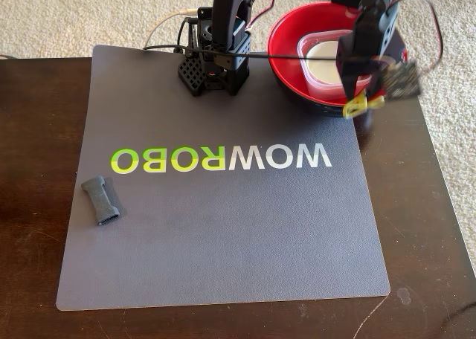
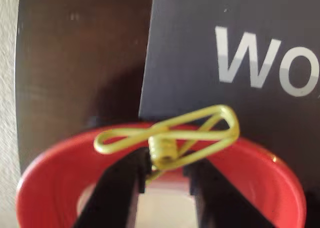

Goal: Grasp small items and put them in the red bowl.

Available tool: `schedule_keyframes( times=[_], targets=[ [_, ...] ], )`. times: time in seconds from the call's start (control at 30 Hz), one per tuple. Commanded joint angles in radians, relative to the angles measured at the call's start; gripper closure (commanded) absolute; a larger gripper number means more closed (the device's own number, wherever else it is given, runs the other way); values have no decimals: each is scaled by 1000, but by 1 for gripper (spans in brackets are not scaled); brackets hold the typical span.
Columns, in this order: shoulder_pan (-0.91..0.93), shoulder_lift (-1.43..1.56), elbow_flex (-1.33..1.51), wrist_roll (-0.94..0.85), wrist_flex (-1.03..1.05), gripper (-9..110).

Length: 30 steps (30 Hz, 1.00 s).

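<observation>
Over the near rim of the red bowl [image 1: 297, 38] in the fixed view, the gripper [image 1: 362, 101] hangs with its fingers closed on the yellow-green wire clip [image 1: 363, 105], which sits just above the bowl's edge at the mat's right side. From here the clip's long axis runs roughly left to right, tilted slightly up toward the right. Inside the bowl lies the clear square plastic tub [image 1: 318, 56] with the small cream round bowl [image 1: 325, 54] nested in it (the arm hides part of both). On the grey mat [image 1: 223, 235], well apart from the bowl at the far left, the dark grey bone-shaped piece [image 1: 100, 200] lies flat, its long axis running from upper left to lower right.

Up close in the wrist view, the two black fingers [image 2: 117, 188] pinch the clip [image 2: 167, 138] at its coiled spring, nearly shut around it. The clip lies crosswise to the fingers, its long axis horizontal in the picture, wire loops reaching out left and right. Below it curves the bowl's red rim [image 2: 50, 163], with the mat's white lettering beyond.
</observation>
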Motion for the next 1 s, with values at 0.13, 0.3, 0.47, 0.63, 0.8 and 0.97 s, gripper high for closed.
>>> schedule_keyframes(
  times=[0.13, 0.3, 0.47, 0.63, 0.8, 0.97],
  targets=[
    [-161, -37, 109, 37, 8, 101],
    [-106, -80, 130, -25, -28, 59],
    [21, 37, 72, -187, -51, 47],
    [207, 196, 83, -408, -38, 46],
    [437, 345, 170, -471, -3, 51],
    [968, 302, 219, -499, -14, 63]
  ],
)
